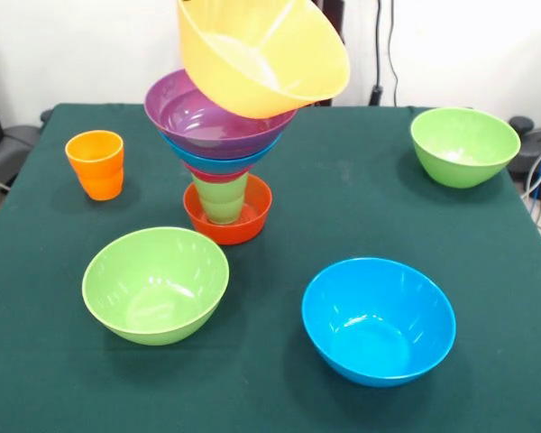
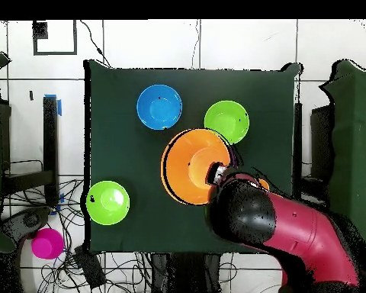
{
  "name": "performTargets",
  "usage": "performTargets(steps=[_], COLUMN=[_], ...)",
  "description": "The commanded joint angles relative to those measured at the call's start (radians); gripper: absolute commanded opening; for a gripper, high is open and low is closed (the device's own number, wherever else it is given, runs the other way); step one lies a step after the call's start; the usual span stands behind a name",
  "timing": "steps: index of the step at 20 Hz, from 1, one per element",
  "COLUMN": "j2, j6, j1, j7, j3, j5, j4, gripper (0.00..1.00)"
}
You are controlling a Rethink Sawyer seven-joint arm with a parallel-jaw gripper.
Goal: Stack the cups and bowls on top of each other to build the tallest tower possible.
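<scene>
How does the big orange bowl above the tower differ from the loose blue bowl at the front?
The orange bowl is held tilted above the tower, its opening turned sideways toward the camera; the blue bowl stands upright on the table. The orange bowl is clearly wider. The orange bowl is in the gripper above a purple bowl, while the blue bowl touches nothing else. Both are glossy, round and empty.

Open cloth (image 1: 279,244) between tower (image 1: 227,153) and bowls.
</scene>
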State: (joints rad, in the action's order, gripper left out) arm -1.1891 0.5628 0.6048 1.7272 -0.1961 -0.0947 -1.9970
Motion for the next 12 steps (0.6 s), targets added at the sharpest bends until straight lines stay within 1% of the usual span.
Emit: performTargets(steps=[1, 8, 12], j2=[0.035, 0.039, 0.039], j6=[0.049, 0.062, 0.049], j1=[-0.013, -0.004, 0.009], j7=[-0.031, -0.046, -0.058], j3=[-0.051, -0.056, -0.068], j5=[-0.056, -0.058, -0.043], j4=[0.045, 0.058, 0.044], gripper=[0.0, 0.0, 0.0])
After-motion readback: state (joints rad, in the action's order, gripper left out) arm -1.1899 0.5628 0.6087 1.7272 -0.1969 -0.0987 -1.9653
